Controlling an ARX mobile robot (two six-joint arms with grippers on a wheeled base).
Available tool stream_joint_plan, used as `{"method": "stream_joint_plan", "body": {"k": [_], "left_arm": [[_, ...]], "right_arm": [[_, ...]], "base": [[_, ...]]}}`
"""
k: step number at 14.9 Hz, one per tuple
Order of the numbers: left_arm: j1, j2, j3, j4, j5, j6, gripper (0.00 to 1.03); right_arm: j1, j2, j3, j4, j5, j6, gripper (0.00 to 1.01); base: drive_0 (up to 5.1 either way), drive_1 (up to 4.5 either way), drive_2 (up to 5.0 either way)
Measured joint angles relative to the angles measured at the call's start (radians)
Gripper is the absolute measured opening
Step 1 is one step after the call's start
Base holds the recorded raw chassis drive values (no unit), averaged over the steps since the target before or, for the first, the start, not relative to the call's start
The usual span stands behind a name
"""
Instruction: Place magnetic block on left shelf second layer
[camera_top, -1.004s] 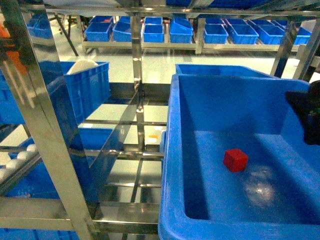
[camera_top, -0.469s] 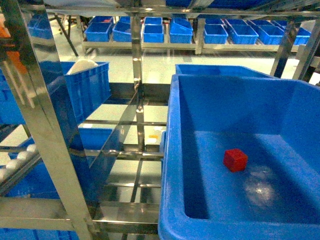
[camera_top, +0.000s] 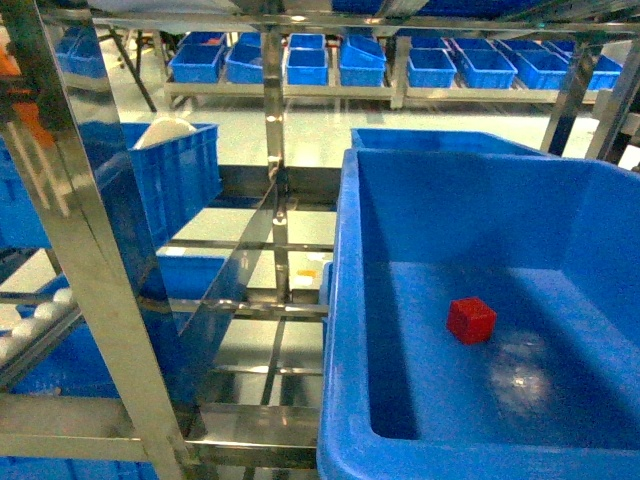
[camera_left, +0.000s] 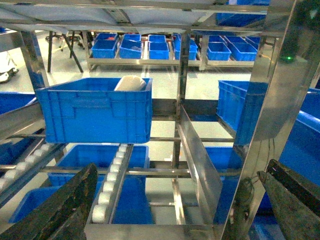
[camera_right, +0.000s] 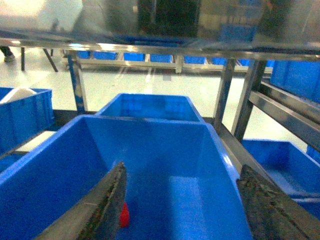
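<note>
The magnetic block (camera_top: 470, 320), a small red cube, lies on the floor of a large blue crate (camera_top: 345, 300) at the right of the head view. Neither gripper shows in that view. In the right wrist view my right gripper (camera_right: 183, 169) hangs open above this crate, and the block (camera_right: 124, 216) peeks out beside its left finger, untouched. My left gripper (camera_left: 177, 170) is open and empty. It faces the left shelf second layer (camera_left: 114, 175), a steel tier with white roller rails that carries a ribbed blue crate (camera_left: 95, 115).
A white object (camera_left: 131, 82) sits in the ribbed crate (camera_top: 175, 180). Steel uprights (camera_top: 75, 250) and a slanted steel divider (camera_left: 197, 155) stand close in front. Another blue crate (camera_right: 150, 107) sits behind the large one. Rows of small blue bins (camera_top: 300, 60) line distant racks.
The dark right gripper at the right edge of the head view one second ago has left that view. The red block has not moved.
</note>
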Motion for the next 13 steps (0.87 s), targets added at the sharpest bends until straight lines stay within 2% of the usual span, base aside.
{"method": "stream_joint_plan", "body": {"k": [1,4,5,6,7,13], "left_arm": [[0.0,0.0,0.0,0.0,0.0,0.0,0.98],[0.0,0.0,0.0,0.0,0.0,0.0,0.98],[0.0,0.0,0.0,0.0,0.0,0.0,0.98],[0.0,0.0,0.0,0.001,0.0,0.0,0.98],[0.0,0.0,0.0,0.0,0.0,0.0,0.98],[0.0,0.0,0.0,0.0,0.0,0.0,0.98]], "right_arm": [[-0.024,-0.032,-0.05,0.007,-0.014,0.013,0.6],[-0.071,-0.127,-0.148,0.007,-0.068,0.017,0.2],[-0.111,-0.161,-0.172,0.001,-0.124,0.017,0.07],[-0.166,-0.187,-0.192,-0.008,-0.155,0.02,0.02],[-0.177,-0.218,-0.215,-0.024,-0.157,0.023,0.02],[-0.171,-0.375,-0.279,-0.11,-0.166,0.024,0.02]], "base": [[0.0,0.0,0.0],[0.0,0.0,0.0],[0.0,0.0,0.0],[0.0,0.0,0.0],[0.0,0.0,0.0],[0.0,0.0,0.0]]}}
